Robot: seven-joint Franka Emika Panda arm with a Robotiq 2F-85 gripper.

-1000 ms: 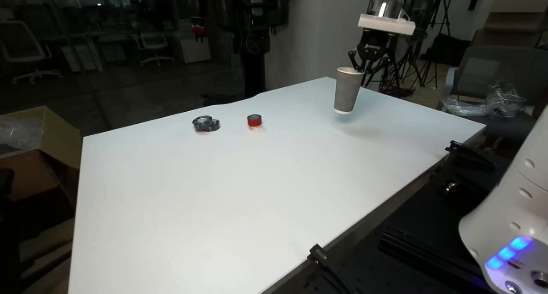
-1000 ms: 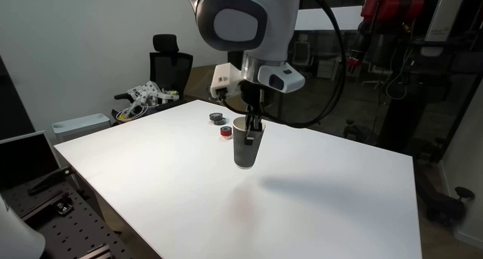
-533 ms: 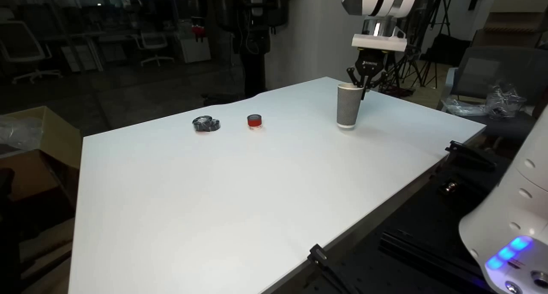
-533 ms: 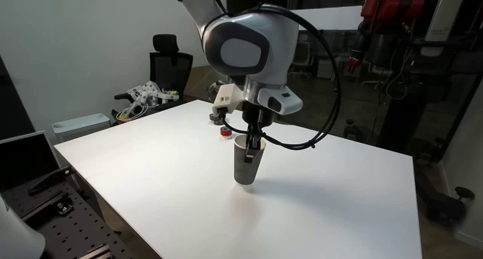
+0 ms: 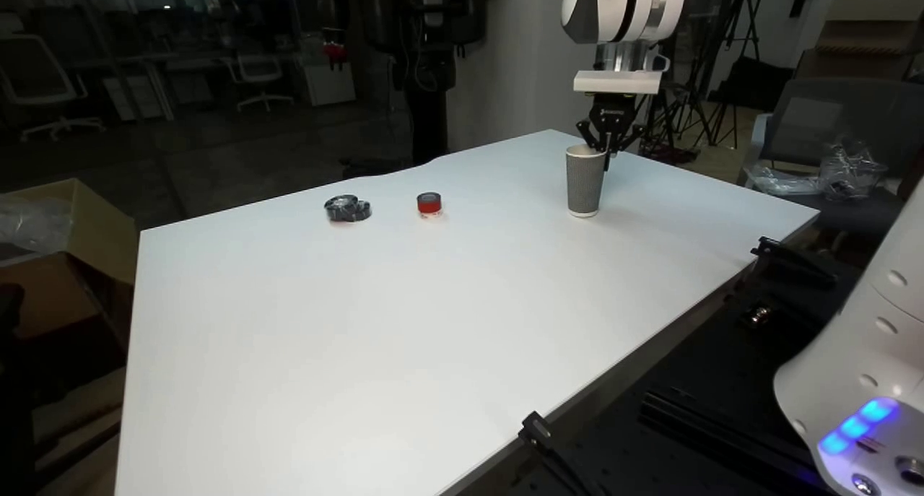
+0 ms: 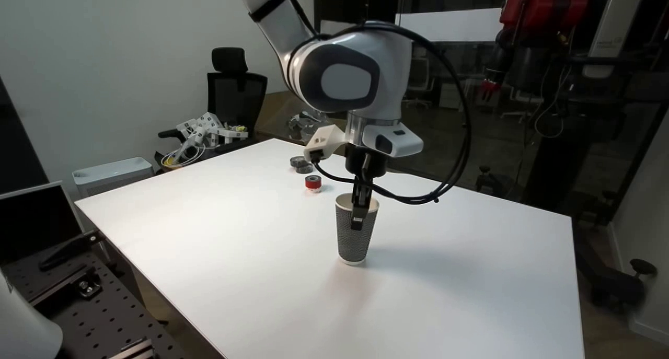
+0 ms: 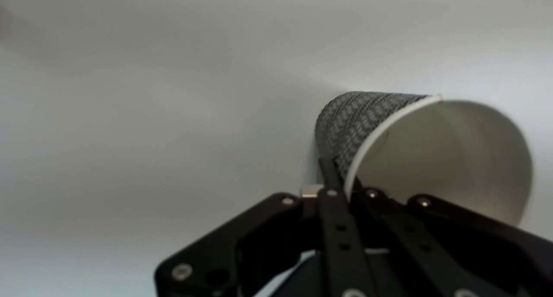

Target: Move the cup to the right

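Note:
The cup (image 5: 583, 185) is grey-brown and textured with a paler rim. It stands upright at the white table's far right in an exterior view, its base at or just above the surface; I cannot tell if it fully rests there. It also shows in an exterior view (image 6: 351, 244) and in the wrist view (image 7: 356, 115). My black gripper (image 5: 605, 161) is above its edge, fingers pointing down. In the wrist view my gripper (image 7: 339, 171) is shut on the cup's wall, one finger outside and one inside, the inner fingertip mostly hidden.
A small red roll (image 5: 429, 203) and dark flat rolls (image 5: 348, 209) lie on the white table (image 5: 361, 323). Both also show in an exterior view, the red roll (image 6: 313, 182) behind the cup. A cable loop (image 6: 460, 139) hangs from the arm.
The cup and gripper have come down from above the table to its surface. In the last half second they shifted slightly sideways, and the cup is more upright.

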